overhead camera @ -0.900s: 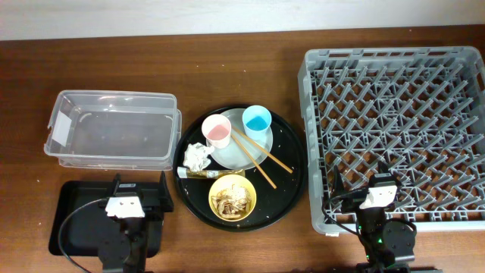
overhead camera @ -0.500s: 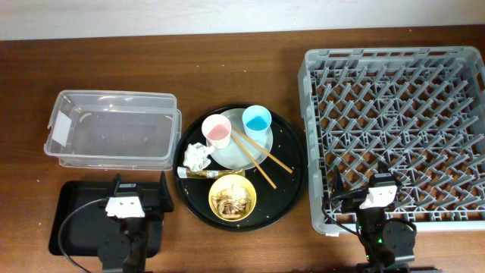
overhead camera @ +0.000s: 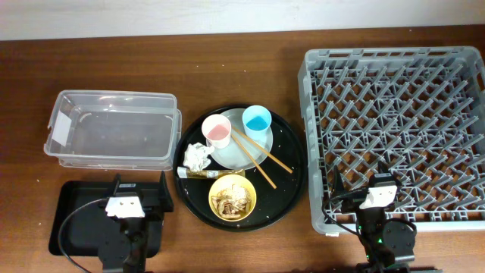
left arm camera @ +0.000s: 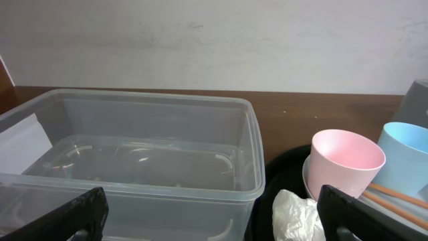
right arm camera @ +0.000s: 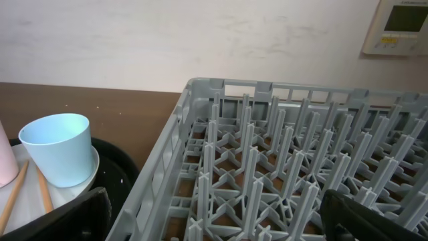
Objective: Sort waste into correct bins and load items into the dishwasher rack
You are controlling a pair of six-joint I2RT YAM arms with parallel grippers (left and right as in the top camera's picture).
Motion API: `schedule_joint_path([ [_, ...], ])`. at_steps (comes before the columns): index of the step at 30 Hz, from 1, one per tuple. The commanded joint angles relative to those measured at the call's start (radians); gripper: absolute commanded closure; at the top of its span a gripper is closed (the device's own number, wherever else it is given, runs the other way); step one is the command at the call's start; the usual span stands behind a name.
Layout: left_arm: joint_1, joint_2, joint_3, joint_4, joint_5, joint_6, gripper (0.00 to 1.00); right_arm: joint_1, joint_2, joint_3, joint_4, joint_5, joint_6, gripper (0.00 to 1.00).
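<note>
On a round black tray (overhead camera: 288, 189) sit a pink cup (overhead camera: 216, 130), a blue cup (overhead camera: 257, 120), a pale plate (overhead camera: 235, 155) with chopsticks (overhead camera: 261, 155) across it, a crumpled white napkin (overhead camera: 197, 157), a brown-gold wrapper (overhead camera: 203, 174) and a yellow bowl (overhead camera: 232, 196) holding beige scraps. The clear tub (overhead camera: 112, 130) lies left, the flat black tray (overhead camera: 72, 216) below it, the grey rack (overhead camera: 398, 129) right. My left gripper (overhead camera: 142, 195) is open and empty over the flat black tray. My right gripper (overhead camera: 358, 184) is open and empty at the rack's near-left corner.
The left wrist view shows the tub (left arm camera: 134, 154), pink cup (left arm camera: 344, 164) and napkin (left arm camera: 297, 214) ahead. The right wrist view shows the rack's pegs (right arm camera: 281, 167) and blue cup (right arm camera: 59, 147). A wall runs along the table's far edge.
</note>
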Motion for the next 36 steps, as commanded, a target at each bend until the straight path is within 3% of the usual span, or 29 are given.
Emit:
schedule_joint_path([
  [1,0.005,0.003,-0.007,-0.001,-0.014,0.008,0.01,0.005,-0.006,-0.005,-0.006,0.009,0.004,0.01],
  [11,0.005,0.003,-0.007,0.0,-0.014,0.008,0.01,0.005,-0.006,-0.005,-0.006,0.009,0.004,0.02],
  [12,0.005,0.003,-0.007,0.054,-0.013,0.008,0.01,0.005,-0.006,-0.005,-0.006,0.009,0.004,0.01],
  [14,0.003,0.003,-0.007,0.13,0.233,-0.003,0.01,0.005,-0.006,-0.005,-0.006,0.009,0.004,0.02],
  [17,0.003,0.003,0.007,0.256,0.487,-0.01,0.0,0.005,-0.006,-0.005,-0.006,0.009,0.004,0.02],
  [18,0.003,0.003,0.064,0.214,0.487,-0.101,0.01,0.005,-0.006,-0.005,-0.006,0.009,0.004,0.02],
  [20,0.003,0.013,0.229,-0.027,0.422,-0.126,0.01,0.005,-0.007,-0.005,-0.006,0.009,0.004,0.02],
  [21,0.003,0.051,0.37,-0.196,0.405,-0.113,0.01,0.005,-0.006,-0.005,-0.006,0.009,0.004,0.02],
  [25,0.003,0.299,0.771,-0.554,0.467,-0.04,0.01,0.005,-0.006,-0.005,-0.006,0.009,0.004,0.02],
  [27,0.003,0.482,1.007,-0.79,0.465,0.043,0.01,0.005,-0.006,-0.005,-0.006,0.009,0.004,0.02],
  [30,0.003,0.748,1.312,-1.087,0.472,0.062,0.0,0.005,-0.006,-0.005,-0.006,0.009,0.004,0.02],
  [34,0.003,0.896,1.345,-1.144,0.541,0.061,0.01,0.005,-0.006,-0.005,-0.006,0.009,0.004,0.02],
  [35,0.003,0.912,1.345,-1.162,0.558,0.048,0.15,0.005,-0.006,-0.005,-0.006,0.009,0.004,0.02],
  [36,0.003,0.917,1.343,-1.173,0.521,0.016,0.21,0.005,-0.006,-0.005,-0.006,0.009,0.004,0.02],
])
